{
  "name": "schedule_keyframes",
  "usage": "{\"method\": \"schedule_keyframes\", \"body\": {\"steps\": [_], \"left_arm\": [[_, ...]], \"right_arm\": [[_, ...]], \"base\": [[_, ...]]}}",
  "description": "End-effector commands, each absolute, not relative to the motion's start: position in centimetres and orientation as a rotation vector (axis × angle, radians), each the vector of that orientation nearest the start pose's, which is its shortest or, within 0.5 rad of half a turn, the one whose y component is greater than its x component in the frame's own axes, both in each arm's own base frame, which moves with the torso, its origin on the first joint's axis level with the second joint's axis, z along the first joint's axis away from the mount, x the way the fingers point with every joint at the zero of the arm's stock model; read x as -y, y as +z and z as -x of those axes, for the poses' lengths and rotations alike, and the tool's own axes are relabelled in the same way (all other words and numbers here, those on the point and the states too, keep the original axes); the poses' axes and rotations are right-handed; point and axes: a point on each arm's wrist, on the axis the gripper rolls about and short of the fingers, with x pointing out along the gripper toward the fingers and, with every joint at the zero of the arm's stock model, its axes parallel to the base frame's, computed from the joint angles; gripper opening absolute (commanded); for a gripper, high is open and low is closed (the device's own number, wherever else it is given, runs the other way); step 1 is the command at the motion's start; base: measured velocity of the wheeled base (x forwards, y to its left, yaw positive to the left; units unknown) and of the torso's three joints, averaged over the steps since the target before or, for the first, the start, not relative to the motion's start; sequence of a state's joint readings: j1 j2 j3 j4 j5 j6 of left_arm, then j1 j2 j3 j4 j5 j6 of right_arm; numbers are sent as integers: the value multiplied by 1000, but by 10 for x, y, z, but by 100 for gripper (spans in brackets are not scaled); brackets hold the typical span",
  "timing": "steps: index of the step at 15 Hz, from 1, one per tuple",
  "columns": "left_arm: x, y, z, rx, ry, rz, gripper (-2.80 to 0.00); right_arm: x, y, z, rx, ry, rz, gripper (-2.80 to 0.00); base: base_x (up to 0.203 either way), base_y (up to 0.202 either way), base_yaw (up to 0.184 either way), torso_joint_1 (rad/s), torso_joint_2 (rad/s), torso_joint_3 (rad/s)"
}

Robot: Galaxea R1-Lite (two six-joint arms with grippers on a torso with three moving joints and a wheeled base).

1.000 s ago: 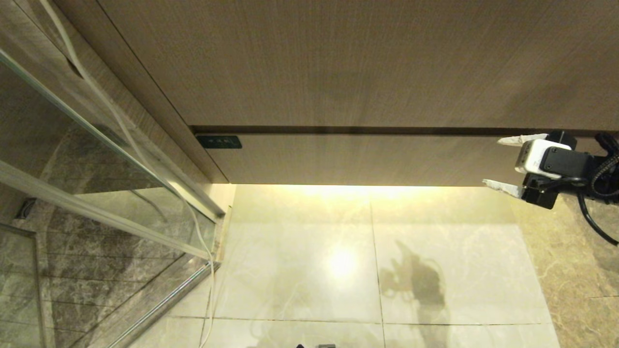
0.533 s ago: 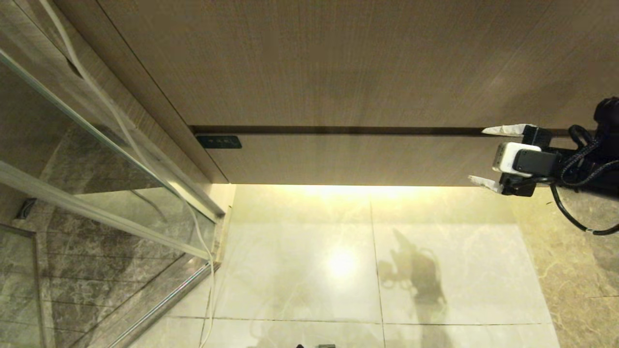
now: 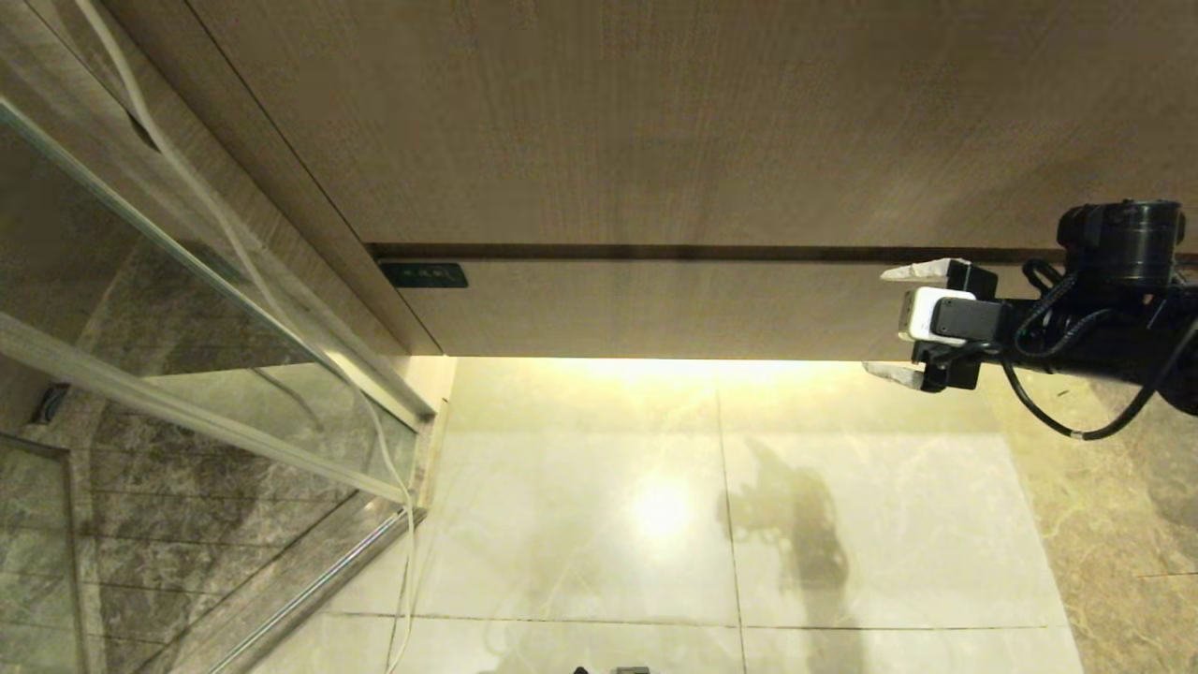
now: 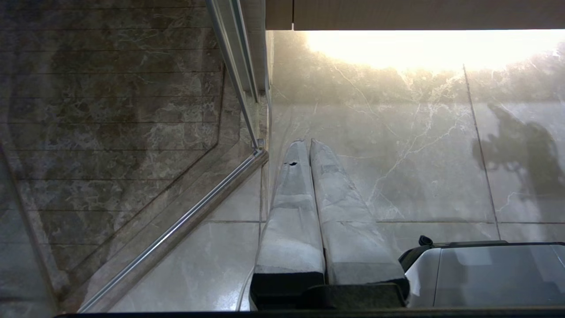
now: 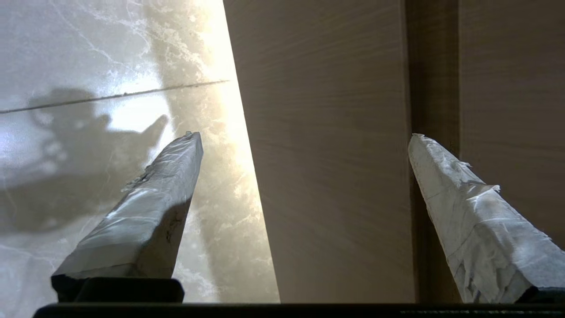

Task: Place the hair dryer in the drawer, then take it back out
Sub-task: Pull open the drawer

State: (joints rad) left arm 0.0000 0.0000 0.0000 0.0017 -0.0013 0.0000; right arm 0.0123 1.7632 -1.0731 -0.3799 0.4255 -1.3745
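Observation:
The drawer (image 3: 655,309) is a wide, shallow wood-grain front with a small dark label (image 3: 423,274) at its left end, and it stands closed. My right gripper (image 3: 875,321) hovers in front of the drawer's right part, open, with one fingertip near the dark gap above the front and the other near its lower edge. In the right wrist view the drawer front (image 5: 326,154) fills the space between the spread fingers of the right gripper (image 5: 303,136), which holds nothing. My left gripper (image 4: 307,141) hangs shut over the floor. The hair dryer is out of view.
A taller wood-grain panel (image 3: 655,122) rises above the drawer. A glass shower door (image 3: 187,309) with a metal frame stands at the left, and a white cable (image 3: 393,487) hangs beside it. Pale marble floor (image 3: 655,505) lies below. My own white base (image 4: 485,274) shows beside the left gripper.
My right gripper has moved leftward along the drawer front, and its fingers have spread wider. The left arm has not moved.

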Motion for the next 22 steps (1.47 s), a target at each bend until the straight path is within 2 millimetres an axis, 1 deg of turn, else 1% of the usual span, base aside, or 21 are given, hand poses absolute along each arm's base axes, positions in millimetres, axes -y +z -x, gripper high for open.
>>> {"method": "schedule_keyframes", "body": {"steps": [1,2,5,6,7,9,22], "left_arm": [[0,75,23,-2,-2,0,-280],[0,75,23,-2,-2,0,-280],[0,75,23,-2,-2,0,-280],[0,75,23,-2,-2,0,-280],[0,75,23,-2,-2,0,-280],[0,75,23,-2,-2,0,-280],[0,75,23,-2,-2,0,-280]], "right_arm": [[-15,207,-347,46,578,1283,0],[-16,210,-355,58,569,1288,0],[-19,211,-372,74,565,1295,0],[-20,211,-374,75,566,1295,0],[-21,210,-381,82,564,1297,0],[-22,209,-387,86,565,1298,0],[-24,207,-398,97,555,1297,0]], "base": [[0,0,0,0,0,0],[0,0,0,0,0,0],[0,0,0,0,0,0],[0,0,0,0,0,0],[0,0,0,0,0,0],[0,0,0,0,0,0],[0,0,0,0,0,0]]}}
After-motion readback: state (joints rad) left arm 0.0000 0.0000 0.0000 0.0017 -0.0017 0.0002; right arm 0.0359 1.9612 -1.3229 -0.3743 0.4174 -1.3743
